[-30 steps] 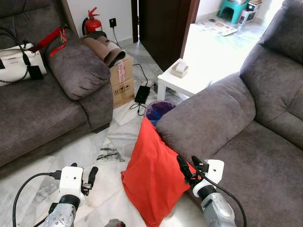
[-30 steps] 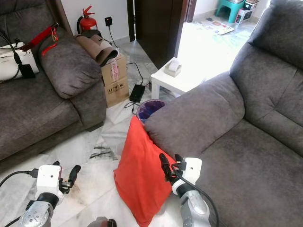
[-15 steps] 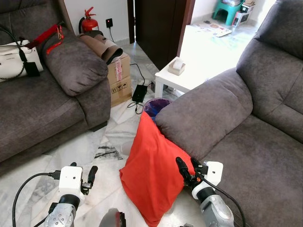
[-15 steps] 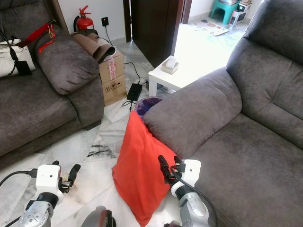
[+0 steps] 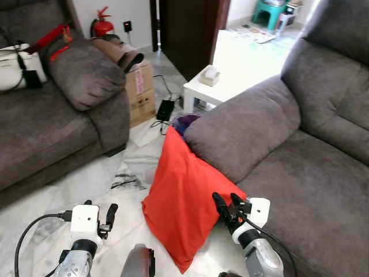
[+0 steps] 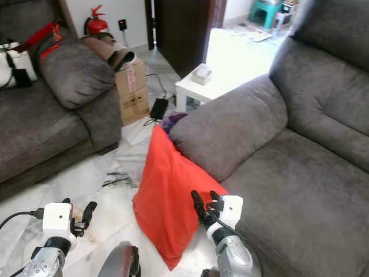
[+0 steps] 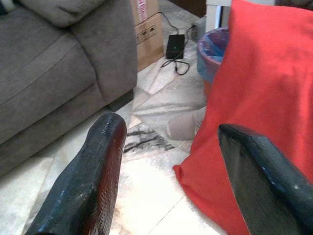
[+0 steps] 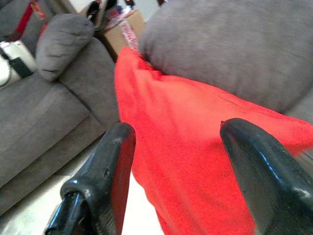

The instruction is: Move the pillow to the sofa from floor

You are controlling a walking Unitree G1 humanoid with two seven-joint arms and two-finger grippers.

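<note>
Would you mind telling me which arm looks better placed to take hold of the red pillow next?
The right, probably. The right gripper is open right at the red pillow, which leans against the sofa. The left gripper, also open, is over bare floor, apart from the pillow's edge.

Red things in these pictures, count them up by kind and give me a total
Pillow: 1
Fire extinguisher: 1
Strap on the far sofa arm: 1
Total: 3
</note>
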